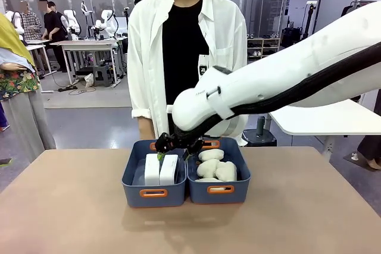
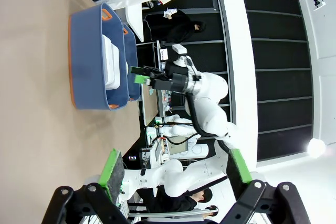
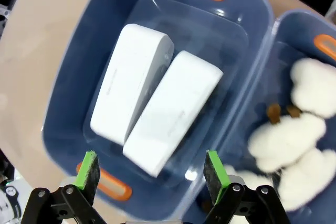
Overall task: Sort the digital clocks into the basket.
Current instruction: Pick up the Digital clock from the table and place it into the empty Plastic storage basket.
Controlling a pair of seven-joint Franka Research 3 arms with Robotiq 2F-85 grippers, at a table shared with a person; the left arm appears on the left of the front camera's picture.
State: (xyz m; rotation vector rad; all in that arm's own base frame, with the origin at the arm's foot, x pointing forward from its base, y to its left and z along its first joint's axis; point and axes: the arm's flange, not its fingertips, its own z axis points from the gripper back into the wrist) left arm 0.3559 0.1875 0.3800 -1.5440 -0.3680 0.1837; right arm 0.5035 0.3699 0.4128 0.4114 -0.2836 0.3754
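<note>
Beyond the right gripper's (image 3: 151,174) widely parted, empty fingers (image 3: 88,169), two white digital clocks (image 3: 152,108) lie side by side, touching, on the floor of the blue-grey basket (image 3: 68,103); just beside that basket, off the other finger's outer side, an identical bin (image 3: 273,40) holds cream-white plush lumps (image 3: 294,129). Seen from the front, this gripper hangs just above the basket's far rim, on the counter (image 1: 71,206). The left gripper's (image 2: 176,174) fingers also stand wide and empty, well apart from both bins.
</note>
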